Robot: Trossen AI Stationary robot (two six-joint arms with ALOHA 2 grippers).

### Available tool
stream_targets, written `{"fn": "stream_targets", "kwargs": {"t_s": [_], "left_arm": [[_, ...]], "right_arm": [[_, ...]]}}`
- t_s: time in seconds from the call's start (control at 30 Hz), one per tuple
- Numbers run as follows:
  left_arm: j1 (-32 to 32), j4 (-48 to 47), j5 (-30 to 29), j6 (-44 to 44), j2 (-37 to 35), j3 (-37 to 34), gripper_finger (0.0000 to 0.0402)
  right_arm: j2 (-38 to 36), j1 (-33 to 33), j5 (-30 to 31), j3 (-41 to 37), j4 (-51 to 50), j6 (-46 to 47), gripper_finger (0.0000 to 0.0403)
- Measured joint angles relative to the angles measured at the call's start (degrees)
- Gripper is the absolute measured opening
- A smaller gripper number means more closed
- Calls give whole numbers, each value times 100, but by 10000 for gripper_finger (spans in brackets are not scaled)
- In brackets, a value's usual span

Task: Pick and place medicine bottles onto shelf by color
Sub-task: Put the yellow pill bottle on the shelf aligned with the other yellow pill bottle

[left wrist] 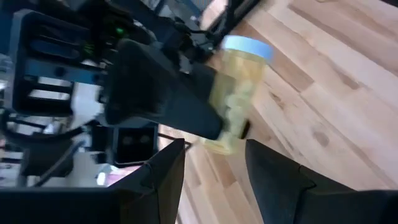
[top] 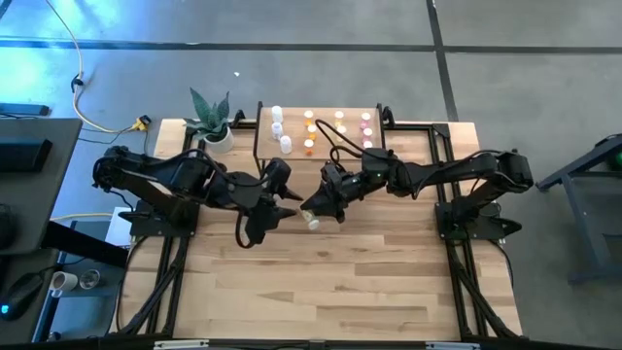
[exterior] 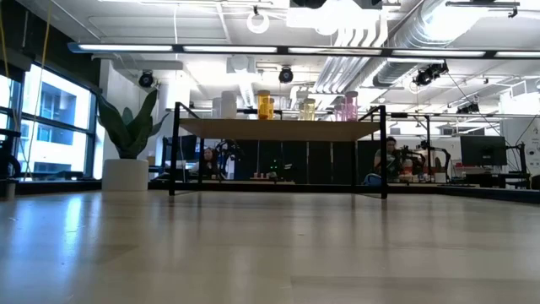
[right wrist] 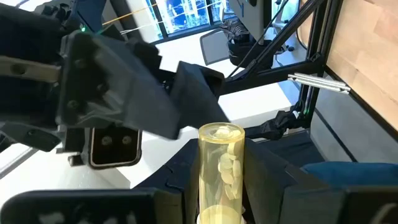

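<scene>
Right gripper (top: 313, 216): above mid-table, in front of the shelf, jaws narrow and clamped on a yellow bottle (right wrist: 221, 171); the right wrist view shows the bottle standing between its two fingers (right wrist: 283, 180).
Yellow bottle: clear yellowish cylinder with pale tablets inside and a light blue cap (left wrist: 247, 46); held off the tabletop, tilted, cap end toward the near edge of the table in the high view.
Left gripper (top: 284, 206): just beside the right gripper, facing it across the bottle; jaws part open, the two fingers (left wrist: 165, 177) stand apart with a gap between them, gripping nothing. Whether they touch the bottle cannot be told.
Shelf (top: 321, 110): at the far edge of the table, a light-wood board on black legs.
Bottles on shelf: white ones (top: 280, 129) on the left part, orange-yellow ones (top: 311, 131) in the middle, pink ones (top: 366, 126) on the right; all upright in the low view.
Plant (top: 214, 122): in a white pot at the shelf's left end, on the table.
Table (top: 321, 292): striped wood, near half bare in the low view.
</scene>
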Motion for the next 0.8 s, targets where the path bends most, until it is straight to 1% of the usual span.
{"fn": "stream_targets", "kwargs": {"t_s": [0.1,0.3,0.47,0.67,0.8], "left_arm": [[40,116,-89,114,0,0,159],[49,123,-64,231,123,4,159],[45,116,-247,405,255,4,159],[46,132,-263,427,256,4,158],[46,132,-249,519,258,4,147]], "right_arm": [[0,0,0,0,-1,7,96],[4,0,-2,-2,-9,8,96],[9,0,-11,-9,-46,8,96],[9,0,-11,-9,-51,10,96],[9,0,-11,-9,-48,8,96]]}}
